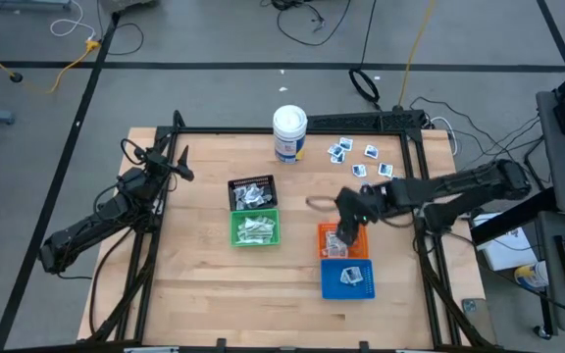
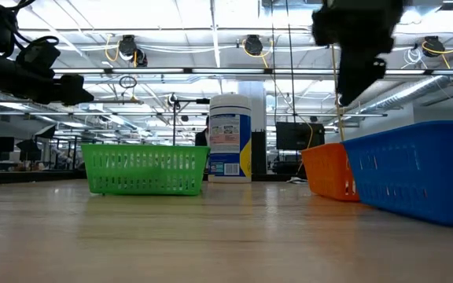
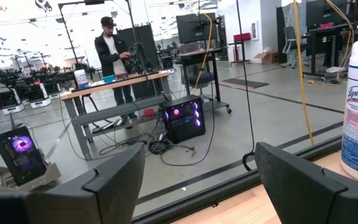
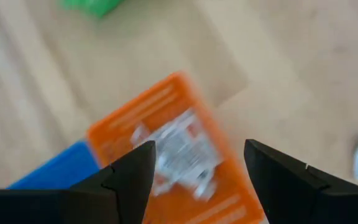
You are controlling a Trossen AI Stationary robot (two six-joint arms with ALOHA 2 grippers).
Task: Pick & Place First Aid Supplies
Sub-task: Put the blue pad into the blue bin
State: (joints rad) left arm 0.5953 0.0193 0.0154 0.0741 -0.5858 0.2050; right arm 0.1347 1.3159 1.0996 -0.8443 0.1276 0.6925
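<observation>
We judge this to be the release step: our right hand point(image 1: 346, 232) hangs over the orange basket point(image 1: 330, 233), fingers spread with nothing between them. In the right wrist view the orange basket point(image 4: 166, 155) lies directly beyond the parted fingers point(image 4: 129, 174), and a small heap of wrapped packets point(image 4: 182, 152) rests inside it.

Our left hand point(image 1: 179, 169) waits near the tabletop's left edge, lifted off the wood, its fingers point(image 3: 114, 180) also spread and holding nothing.

The next move, as we see it, calls for the right arm to travel toward the far right corner of the tabletop point(image 1: 194, 284), where the loose first aid supplies point(image 1: 359, 157) lie scattered just beside the white canister point(image 1: 289, 132), and to come down squarely on one flat packet.

These supplies are small white squares with blue print, lying flat, some apart and some bunched together. More packets already sit in the black basket point(image 1: 251, 191), green basket point(image 1: 255, 227) and blue basket point(image 1: 347, 278). Being so thin, they will likely need a low, careful pinch.
</observation>
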